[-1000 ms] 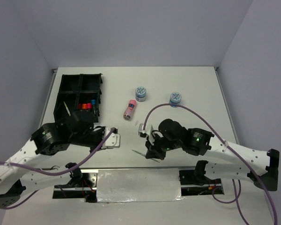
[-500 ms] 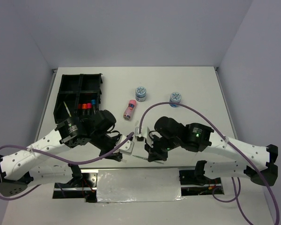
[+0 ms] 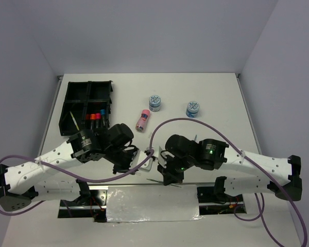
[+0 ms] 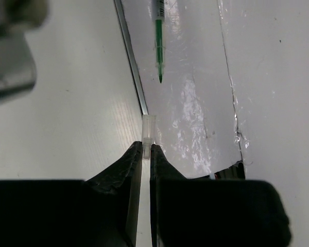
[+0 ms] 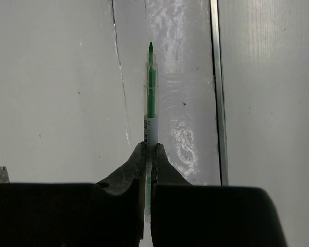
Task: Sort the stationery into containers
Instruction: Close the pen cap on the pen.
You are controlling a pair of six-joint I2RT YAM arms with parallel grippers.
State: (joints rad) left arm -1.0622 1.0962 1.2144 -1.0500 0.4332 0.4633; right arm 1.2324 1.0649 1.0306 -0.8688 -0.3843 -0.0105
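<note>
My right gripper (image 5: 150, 146) is shut on a thin green pen (image 5: 151, 87), uncapped, whose tip points away from the fingers. My left gripper (image 4: 147, 146) is shut on a small clear cap (image 4: 149, 128). In the left wrist view the green pen (image 4: 159, 49) lies ahead, its tip aimed at the cap with a gap between them. From above, both grippers (image 3: 136, 167) (image 3: 169, 176) meet at the table's near edge. The black organiser tray (image 3: 72, 95) holds capped markers (image 3: 95, 116) and a thin pen (image 3: 74, 120). A pink tube (image 3: 142, 120) and two round tubs (image 3: 154, 102) (image 3: 192, 108) sit on the table.
A shiny silver strip (image 3: 152, 203) runs along the near edge under both grippers, bordered by a thin metal rail (image 4: 131, 56). Purple cables (image 3: 195, 122) loop over both arms. White walls close in the table at the back and sides.
The left arm has swung right and toward the near edge, bringing the cap close to the pen. The right gripper has carried the pen nearer the front edge. Both grips are unchanged.
</note>
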